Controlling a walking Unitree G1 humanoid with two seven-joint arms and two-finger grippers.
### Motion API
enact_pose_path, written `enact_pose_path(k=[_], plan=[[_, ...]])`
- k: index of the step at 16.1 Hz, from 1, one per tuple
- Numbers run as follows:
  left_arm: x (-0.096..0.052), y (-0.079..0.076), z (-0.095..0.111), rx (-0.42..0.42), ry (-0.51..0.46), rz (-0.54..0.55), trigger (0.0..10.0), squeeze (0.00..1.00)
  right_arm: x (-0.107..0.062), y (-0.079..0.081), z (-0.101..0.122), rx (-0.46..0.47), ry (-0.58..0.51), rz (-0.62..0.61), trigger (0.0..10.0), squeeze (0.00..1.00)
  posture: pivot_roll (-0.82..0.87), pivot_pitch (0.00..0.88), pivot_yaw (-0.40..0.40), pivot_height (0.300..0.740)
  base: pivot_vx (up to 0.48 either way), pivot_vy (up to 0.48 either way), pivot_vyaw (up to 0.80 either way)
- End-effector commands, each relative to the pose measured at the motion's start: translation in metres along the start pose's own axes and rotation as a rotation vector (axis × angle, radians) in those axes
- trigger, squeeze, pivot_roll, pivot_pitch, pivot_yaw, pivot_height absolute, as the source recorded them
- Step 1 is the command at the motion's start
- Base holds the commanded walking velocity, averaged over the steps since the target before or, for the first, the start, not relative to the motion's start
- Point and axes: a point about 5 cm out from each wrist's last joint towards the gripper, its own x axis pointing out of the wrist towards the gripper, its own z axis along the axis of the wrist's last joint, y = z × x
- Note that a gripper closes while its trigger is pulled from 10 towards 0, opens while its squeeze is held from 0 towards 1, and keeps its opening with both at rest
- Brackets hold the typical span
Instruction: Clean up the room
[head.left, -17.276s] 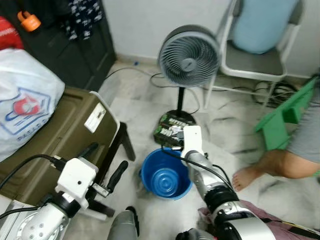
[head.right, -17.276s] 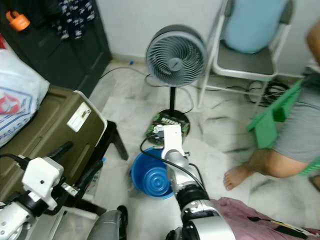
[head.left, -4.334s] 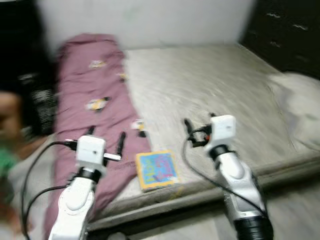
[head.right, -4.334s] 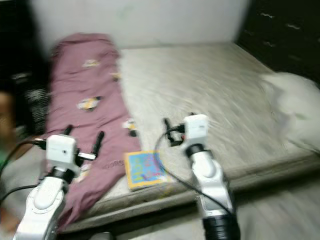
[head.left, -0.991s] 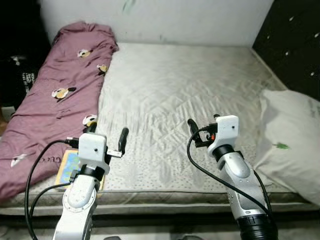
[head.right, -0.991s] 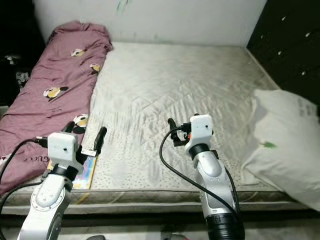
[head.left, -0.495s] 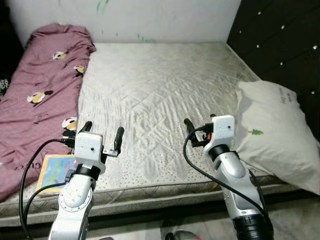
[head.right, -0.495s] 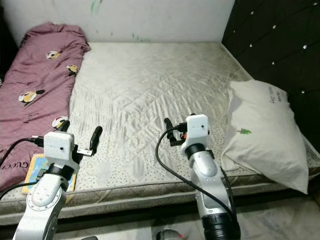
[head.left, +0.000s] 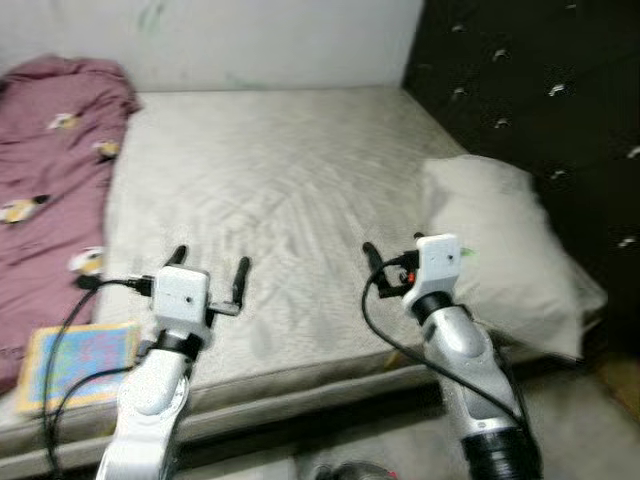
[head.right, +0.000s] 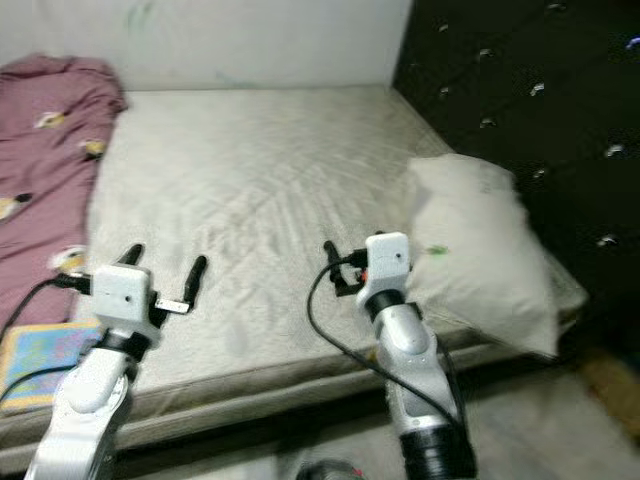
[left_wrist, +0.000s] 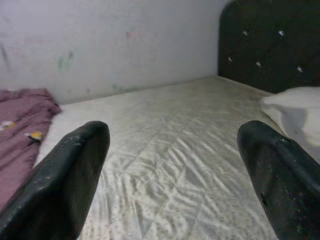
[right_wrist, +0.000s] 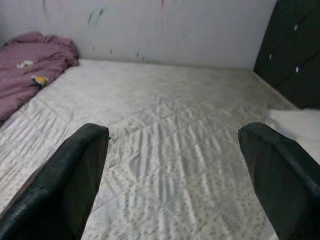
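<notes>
While both hover above mattress (head.left: 270, 190), left tool (head.left: 208, 268) spread, right tool (head.left: 395, 262) spread, empty.

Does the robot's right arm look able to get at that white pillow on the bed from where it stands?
Probably yes. The right gripper hangs open over the mattress edge, and the pillow lies just to its right with nothing between them.
</notes>
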Motion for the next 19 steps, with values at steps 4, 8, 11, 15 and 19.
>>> enact_pose_path(k=[4,8,11,15,19], plan=[[0.001,-0.003,0.000,-0.015,0.006,-0.002,10.0,0.00,0.001,-0.004,0.004,-0.019,-0.010,-0.004,10.0,0.00,0.01,0.004,-0.058,0.740,0.000,-0.283,0.00],[0.002,-0.002,0.000,-0.010,0.002,0.007,10.0,0.00,0.002,-0.004,0.004,-0.009,-0.014,0.004,10.0,0.00,0.01,0.002,-0.059,0.740,0.000,-0.210,0.00],[-0.001,0.008,-0.002,0.026,0.014,0.117,10.0,0.00,0.001,-0.004,0.003,-0.012,-0.014,0.004,10.0,0.00,0.01,0.000,-0.054,0.740,0.000,0.000,0.00],[-0.011,0.017,-0.004,0.052,-0.011,0.179,10.0,0.00,-0.001,-0.005,0.000,-0.005,-0.013,-0.010,10.0,0.00,0.01,0.000,-0.045,0.740,0.000,0.000,0.00],[-0.020,0.026,-0.017,-0.050,0.027,0.270,10.0,0.00,-0.009,-0.014,0.000,0.019,-0.024,-0.082,10.0,0.00,0.03,0.000,-0.049,0.740,0.000,0.000,0.00]])
